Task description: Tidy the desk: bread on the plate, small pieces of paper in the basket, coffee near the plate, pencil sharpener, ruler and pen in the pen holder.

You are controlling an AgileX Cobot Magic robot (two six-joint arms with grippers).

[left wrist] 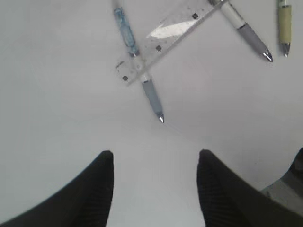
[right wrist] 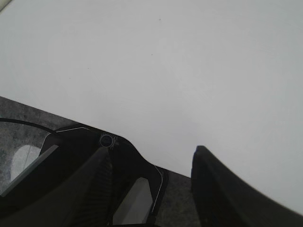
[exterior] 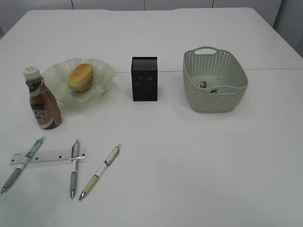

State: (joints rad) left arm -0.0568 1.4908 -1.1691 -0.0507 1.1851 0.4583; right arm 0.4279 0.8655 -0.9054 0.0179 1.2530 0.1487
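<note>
The bread (exterior: pixel 80 76) lies on the green wavy plate (exterior: pixel 107 72). The coffee bottle (exterior: pixel 43 100) stands upright just left of the plate. A black pen holder (exterior: pixel 144 78) stands at the centre. The basket (exterior: pixel 218 100) holds paper pieces (exterior: pixel 208 85). A clear ruler (exterior: pixel 47 156) lies across a blue pen (exterior: pixel 21 164) and a grey pen (exterior: pixel 75 168); a yellow-green pen (exterior: pixel 100 171) lies beside them. My left gripper (left wrist: pixel 155 156) is open and empty, below the blue pen (left wrist: pixel 152 94) and ruler (left wrist: pixel 165 38). My right gripper (right wrist: pixel 152 152) is open and empty. No pencil sharpener is visible.
The white table (exterior: pixel 199 170) fills the exterior view; neither arm shows there. The right wrist view shows the table's near edge with a dark machine base (right wrist: pixel 71 156) under the jaws. The left wrist view also shows the grey pen (left wrist: pixel 246 32) and yellow-green pen (left wrist: pixel 284 23).
</note>
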